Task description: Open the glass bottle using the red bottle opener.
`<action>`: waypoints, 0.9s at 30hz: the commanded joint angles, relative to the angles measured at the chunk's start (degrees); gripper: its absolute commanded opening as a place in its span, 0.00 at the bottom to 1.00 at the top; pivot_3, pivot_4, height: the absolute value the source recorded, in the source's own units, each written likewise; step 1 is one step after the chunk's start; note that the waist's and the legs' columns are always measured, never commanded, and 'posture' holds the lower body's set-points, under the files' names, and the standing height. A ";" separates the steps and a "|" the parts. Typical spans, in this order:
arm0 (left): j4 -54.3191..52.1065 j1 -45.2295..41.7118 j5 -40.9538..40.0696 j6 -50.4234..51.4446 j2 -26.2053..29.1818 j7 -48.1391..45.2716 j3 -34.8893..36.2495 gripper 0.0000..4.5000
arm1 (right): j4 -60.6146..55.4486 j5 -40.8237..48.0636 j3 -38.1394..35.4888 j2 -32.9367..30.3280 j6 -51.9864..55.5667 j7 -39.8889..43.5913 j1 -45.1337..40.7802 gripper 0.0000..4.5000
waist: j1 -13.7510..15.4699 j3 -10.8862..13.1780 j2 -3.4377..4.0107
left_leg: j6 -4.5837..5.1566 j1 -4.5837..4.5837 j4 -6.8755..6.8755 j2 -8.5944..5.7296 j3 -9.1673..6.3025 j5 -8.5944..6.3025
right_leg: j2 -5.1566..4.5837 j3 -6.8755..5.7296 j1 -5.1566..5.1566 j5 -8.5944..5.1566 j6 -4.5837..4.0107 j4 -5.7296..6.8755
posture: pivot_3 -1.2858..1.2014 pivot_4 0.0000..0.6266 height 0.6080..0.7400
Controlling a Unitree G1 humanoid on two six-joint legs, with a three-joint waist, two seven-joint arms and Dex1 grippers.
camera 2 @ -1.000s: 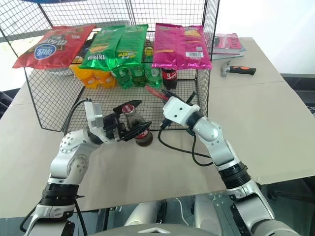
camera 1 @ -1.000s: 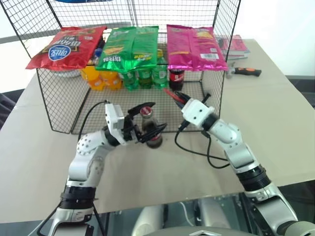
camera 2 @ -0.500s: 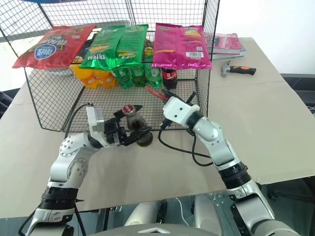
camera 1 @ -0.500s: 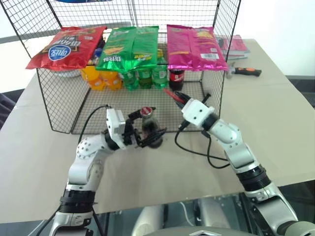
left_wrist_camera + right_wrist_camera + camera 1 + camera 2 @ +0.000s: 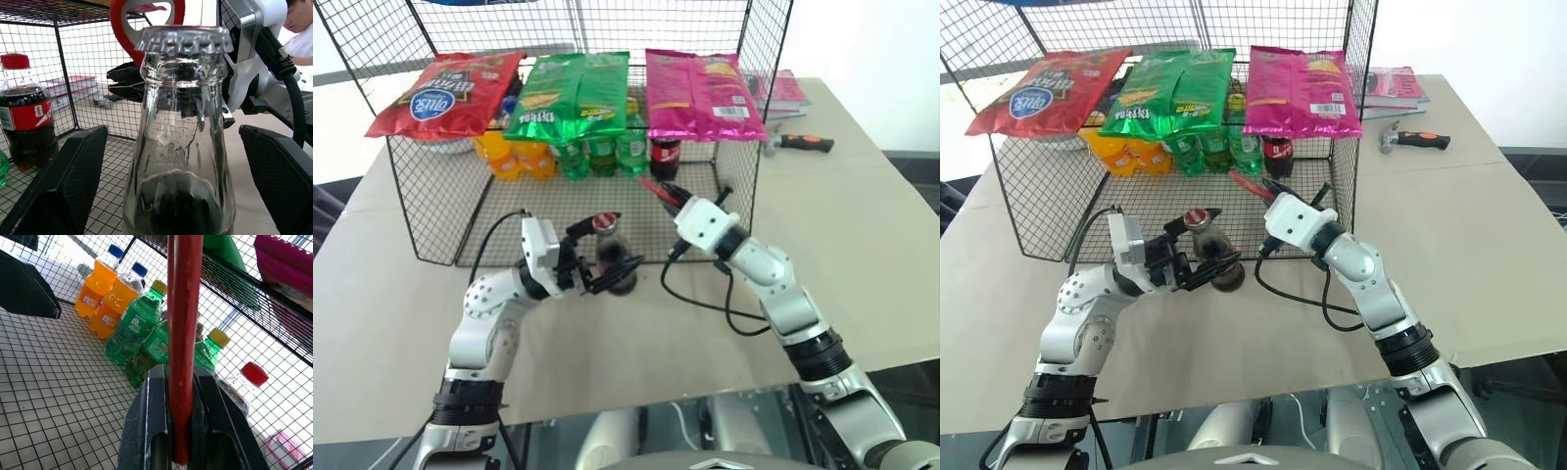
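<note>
I read the tabletop (image 5: 862, 245) first: wire rack (image 5: 431, 211) at 12 o'clock, chip bags hung on top, soda bottles behind. The left end effector (image 5: 600, 252) stands wide, its fingers (image 5: 73, 181) flanking the glass bottle (image 5: 611, 257) without touching; the bottle stands upright at center, cap (image 5: 185, 39) on. The right end effector (image 5: 672, 197), at the bottle's 2 o'clock, is clamped on the red bottle opener (image 5: 183, 333).

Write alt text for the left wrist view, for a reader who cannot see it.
A capped glass bottle of dark cola stands between the left gripper's two open black fingers, neither visibly touching it. Behind its cap is the red bottle opener's ring; a plastic cola bottle stands on a wire shelf.
</note>
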 commanded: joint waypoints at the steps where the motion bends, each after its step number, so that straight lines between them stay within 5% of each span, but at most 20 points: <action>1: -0.95 -0.29 -1.36 -0.57 -0.05 -0.28 1.42 0.82 | -0.94 0.57 -0.34 0.56 -0.82 -0.19 -0.29 0.00 | 0.01 0.00 0.00 | 0.00 0.00 0.00 0.00 0.00 0.00 | 0.00 0.00 0.00 0.00 0.00 0.00 | 0.52 0.24 1.00; 3: -1.00 -0.30 -1.14 -0.76 -0.06 -0.04 1.44 0.64 | -0.88 0.56 -0.31 0.56 -0.89 -0.19 -0.18 0.00 | 0.00 0.00 0.00 | 0.00 0.00 0.00 0.00 0.00 0.00 | 0.00 0.00 0.00 0.00 0.00 0.00 | 0.52 0.24 1.00; 27: -1.45 -0.67 -1.35 -2.08 -0.24 -0.22 1.73 0.64 | -0.19 0.50 -0.02 0.87 -1.29 0.02 0.24 0.00 | 0.00 0.00 0.00 | 0.00 0.00 0.00 0.00 0.00 0.00 | 0.00 0.00 0.00 0.00 0.00 0.00 | 0.52 0.24 1.00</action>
